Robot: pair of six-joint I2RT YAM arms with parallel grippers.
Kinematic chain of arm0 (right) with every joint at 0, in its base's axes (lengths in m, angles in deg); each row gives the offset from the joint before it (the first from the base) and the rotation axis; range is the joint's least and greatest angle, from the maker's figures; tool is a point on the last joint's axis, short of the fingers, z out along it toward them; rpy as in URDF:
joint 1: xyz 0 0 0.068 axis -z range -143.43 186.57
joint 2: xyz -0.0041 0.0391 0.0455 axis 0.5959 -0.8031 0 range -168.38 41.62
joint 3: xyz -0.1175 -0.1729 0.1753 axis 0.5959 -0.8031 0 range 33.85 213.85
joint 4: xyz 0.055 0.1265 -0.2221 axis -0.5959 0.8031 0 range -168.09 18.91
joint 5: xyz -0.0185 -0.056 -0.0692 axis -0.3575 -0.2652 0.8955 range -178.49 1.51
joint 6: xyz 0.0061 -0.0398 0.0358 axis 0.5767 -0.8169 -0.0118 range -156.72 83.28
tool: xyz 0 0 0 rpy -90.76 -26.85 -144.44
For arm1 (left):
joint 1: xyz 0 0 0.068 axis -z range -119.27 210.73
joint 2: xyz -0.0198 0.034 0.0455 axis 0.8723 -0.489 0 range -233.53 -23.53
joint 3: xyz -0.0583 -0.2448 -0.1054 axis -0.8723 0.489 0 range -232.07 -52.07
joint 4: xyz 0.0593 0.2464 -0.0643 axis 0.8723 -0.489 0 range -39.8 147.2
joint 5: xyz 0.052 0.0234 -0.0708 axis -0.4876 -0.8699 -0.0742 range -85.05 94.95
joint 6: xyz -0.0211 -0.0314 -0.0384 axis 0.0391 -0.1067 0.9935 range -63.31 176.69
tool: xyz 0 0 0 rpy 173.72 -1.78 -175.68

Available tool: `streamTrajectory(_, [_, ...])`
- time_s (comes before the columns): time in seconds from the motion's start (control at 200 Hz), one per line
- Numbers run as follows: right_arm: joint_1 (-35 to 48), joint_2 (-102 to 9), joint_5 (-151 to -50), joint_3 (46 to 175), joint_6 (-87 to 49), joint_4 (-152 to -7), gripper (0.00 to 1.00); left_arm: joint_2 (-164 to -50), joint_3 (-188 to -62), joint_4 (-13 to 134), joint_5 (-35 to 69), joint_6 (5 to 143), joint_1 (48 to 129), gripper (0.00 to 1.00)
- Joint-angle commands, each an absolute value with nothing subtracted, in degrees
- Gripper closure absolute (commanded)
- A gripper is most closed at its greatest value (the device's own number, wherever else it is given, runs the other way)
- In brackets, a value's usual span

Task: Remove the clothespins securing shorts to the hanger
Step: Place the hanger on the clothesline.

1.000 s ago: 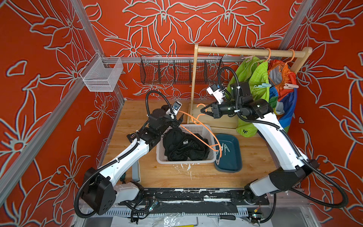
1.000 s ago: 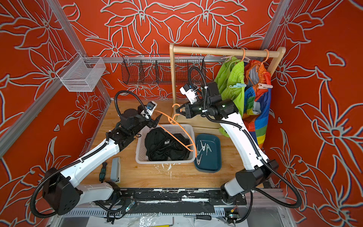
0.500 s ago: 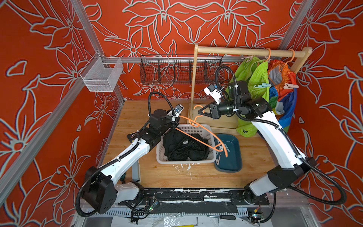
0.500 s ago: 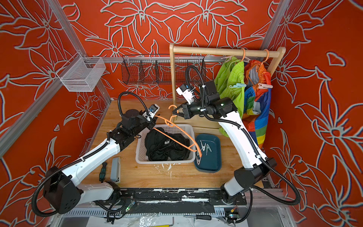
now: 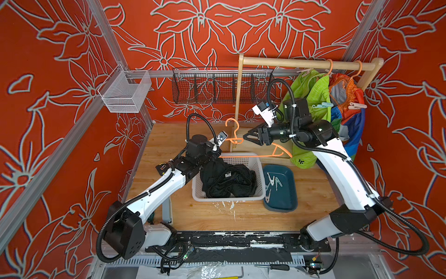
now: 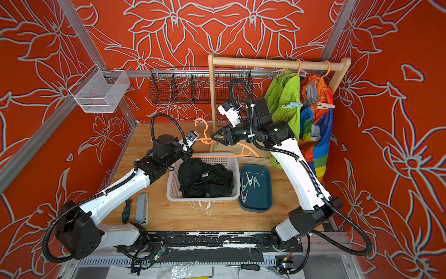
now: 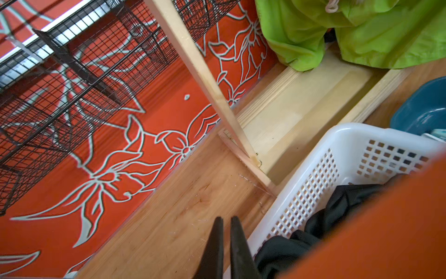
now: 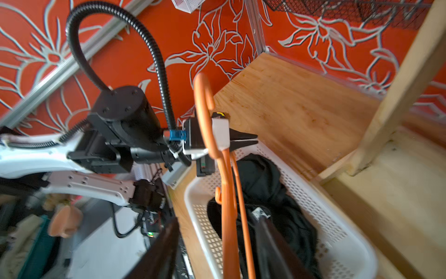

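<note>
The right end effector (image 5: 245,138) stands spread wide, and in its wrist view the bare orange hanger (image 8: 225,193) runs loose between its fingers. Opposite it, the left end effector (image 7: 225,221) is clenched. The hanger's neck crosses just beside it, but I can't tell whether it actually pinches the plastic.

The hanger stands upright with its hook up. Its long bar runs across the table (image 5: 217,217), over the back rim of the white basket (image 5: 229,199), where the black shorts (image 5: 226,180) lie heaped. Beside the basket, loose clothespins (image 5: 272,181) lie in the teal tray (image 5: 280,209).

To my eye the black pair is still to be hung and this is the handing-off of the empty hanger. Next it needs putting into the shorts, then a reach to the wooden rail (image 5: 289,64).

There a mint clothespin (image 5: 323,105) sits on the lime green shorts (image 5: 311,96) and a pink clothespin (image 5: 357,105) on the rainbow shorts (image 5: 350,120). Both lie roughly level, lengthwise along the rail. Which end bites is too small to tell.
</note>
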State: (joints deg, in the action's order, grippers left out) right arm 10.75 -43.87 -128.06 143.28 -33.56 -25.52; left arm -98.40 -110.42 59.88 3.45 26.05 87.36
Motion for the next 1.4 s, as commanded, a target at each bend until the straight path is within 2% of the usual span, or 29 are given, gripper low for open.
streamTrajectory(0.0, [11.3,-39.0,-122.6,144.7,-37.0,-19.0,0.3,-98.3,-112.2,64.1,2.3,28.7,86.8,1.0])
streamTrajectory(0.085, [11.5,-37.3,-121.4,143.8,-38.1,-17.5,0.28,-98.2,-112.3,63.9,2.6,29.0,86.6,1.0])
streamTrajectory(0.265, [12.1,-35.7,-118.1,140.1,-40.0,-15.2,0.29,-97.7,-112.3,63.7,2.9,29.2,86.6,1.0])
streamTrajectory(0.32, [12.3,-35.7,-118.5,139.2,-39.9,-15.6,0.34,-97.5,-112.2,63.9,2.9,29.2,86.6,1.0])
streamTrajectory(0.41, [12.4,-36.4,-119.8,138.8,-39.8,-16.0,0.5,-97.6,-112.3,63.8,2.8,29.2,86.6,1.0])
streamTrajectory(0.546, [12.5,-36.6,-119.6,138.0,-40.1,-16.1,0.53,-97.2,-112.2,63.9,2.6,29.3,86.5,1.0])
streamTrajectory(0.581, [12.6,-36.6,-119.6,137.8,-40.1,-16.2,0.58,-97.2,-112.1,64.1,2.6,29.2,86.5,1.0])
streamTrajectory(0.636, [12.6,-36.5,-120.0,137.4,-39.9,-16.3,0.73,-97.2,-112.1,64.0,2.6,29.3,86.5,1.0])
streamTrajectory(0.696, [12.6,-36.4,-120.0,137.2,-39.7,-16.7,0.99,-97.3,-112.2,63.9,2.5,29.4,86.5,1.0])
streamTrajectory(0.751, [12.6,-36.2,-119.7,137.0,-39.6,-16.9,1.0,-97.6,-112.6,63.7,1.9,29.9,86.5,1.0])
streamTrajectory(0.766, [12.6,-36.1,-119.6,137.0,-39.6,-16.8,1.0,-97.7,-112.8,63.6,1.7,30.0,86.5,0.94])
streamTrajectory(0.781, [12.7,-36.1,-119.5,137.0,-39.5,-16.8,1.0,-97.8,-112.9,63.6,1.4,30.2,86.5,0.82])
streamTrajectory(0.841, [12.8,-36.0,-118.5,137.0,-39.6,-16.8,1.0,-97.9,-113.2,63.7,0.6,30.9,86.5,0.33])
streamTrajectory(0.861, [12.8,-35.8,-118.2,137.1,-39.6,-16.8,1.0,-97.8,-113.2,63.7,0.6,31.1,86.5,0.09])
streamTrajectory(0.876, [12.8,-35.8,-117.9,137.0,-39.7,-16.9,1.0,-97.7,-113.3,63.7,0.6,31.3,86.5,0.01])
streamTrajectory(1.016, [12.8,-35.3,-113.4,136.8,-39.7,-16.9,1.0,-96.3,-114.5,61.7,3.2,34.0,86.2,0.03])
streamTrajectory(1.196, [12.8,-30.5,-105.0,132.0,-38.5,-25.7,1.0,-95.1,-116.7,57.7,7.9,37.4,85.3,0.03])
streamTrajectory(1.301, [12.8,-27.0,-98.8,130.4,-39.1,-28.5,1.0,-94.9,-117.0,57.7,6.3,39.2,84.0,0.03])
streamTrajectory(1.391, [12.8,-25.3,-93.8,131.5,-40.9,-27.5,1.0,-95.3,-118.1,57.8,0.9,41.8,82.4,0.03])
